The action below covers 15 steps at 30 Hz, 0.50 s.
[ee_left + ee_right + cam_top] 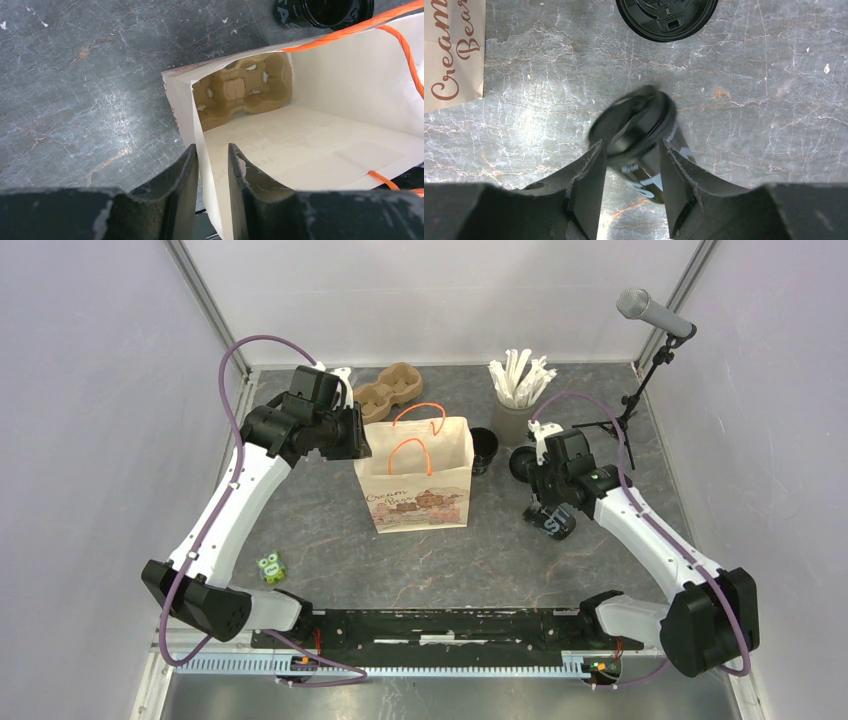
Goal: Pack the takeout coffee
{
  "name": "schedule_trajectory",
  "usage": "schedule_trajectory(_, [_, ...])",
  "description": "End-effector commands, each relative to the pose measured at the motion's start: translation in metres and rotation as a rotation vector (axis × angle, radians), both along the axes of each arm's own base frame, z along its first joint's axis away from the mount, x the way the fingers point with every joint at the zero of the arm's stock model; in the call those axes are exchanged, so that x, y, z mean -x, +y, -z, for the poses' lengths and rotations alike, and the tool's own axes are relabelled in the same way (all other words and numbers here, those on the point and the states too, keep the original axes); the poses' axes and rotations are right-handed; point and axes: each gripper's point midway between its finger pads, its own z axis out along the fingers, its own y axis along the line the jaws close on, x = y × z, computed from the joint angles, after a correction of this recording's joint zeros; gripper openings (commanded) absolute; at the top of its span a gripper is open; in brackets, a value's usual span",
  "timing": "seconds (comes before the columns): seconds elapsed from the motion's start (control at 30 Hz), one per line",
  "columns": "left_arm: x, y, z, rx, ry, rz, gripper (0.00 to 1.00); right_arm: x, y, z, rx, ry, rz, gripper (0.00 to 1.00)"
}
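Note:
The takeout coffee (644,135), a black paper cup with a black lid, sits tilted and blurred between my right gripper (631,145) fingers, which are closing on it. From above, the cup (555,523) leans under the right gripper (550,508). Two more black cups (483,450) (522,462) stand between the bag and my right arm; one lid (667,15) shows ahead of the right fingers. The paper bag (415,480) with orange handles stands mid-table. My left gripper (212,146) is part open around its left rim (200,135). A brown pulp carrier (245,90) lies inside.
Another pulp carrier (390,390) sits at the back behind the bag. A grey cup of white sticks (520,390) stands at the back right beside a microphone stand (650,350). A small green toy (271,567) lies front left. A black cup (324,10) stands beyond the bag.

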Motion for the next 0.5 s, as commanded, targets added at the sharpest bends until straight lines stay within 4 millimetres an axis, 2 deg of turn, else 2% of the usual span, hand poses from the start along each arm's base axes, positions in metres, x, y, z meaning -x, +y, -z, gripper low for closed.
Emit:
schedule_trajectory(0.0, [0.000,0.001,-0.015,0.010,-0.053,0.009,0.35,-0.004,-0.006,-0.009,-0.015,-0.054,0.041,0.46])
schedule_trajectory(0.1, [0.000,0.002,-0.016,0.008,-0.056,0.008,0.35,-0.004,-0.004,-0.010,-0.033,-0.064,0.042,0.37])
schedule_trajectory(0.2, [-0.001,0.002,-0.016,0.005,-0.056,0.005,0.36,-0.004,-0.006,-0.012,-0.032,-0.057,0.058,0.36])
schedule_trajectory(0.3, [0.000,0.003,-0.015,0.003,-0.055,0.005,0.37,-0.003,-0.026,-0.018,0.003,-0.043,0.257,0.56])
schedule_trajectory(0.37, [0.000,0.002,-0.014,0.003,-0.053,0.007,0.38,-0.002,-0.035,-0.027,-0.008,-0.045,0.409,0.59])
schedule_trajectory(0.47, [-0.001,0.002,-0.015,0.005,-0.053,0.006,0.40,-0.007,-0.031,-0.043,-0.128,-0.081,0.574,0.71])
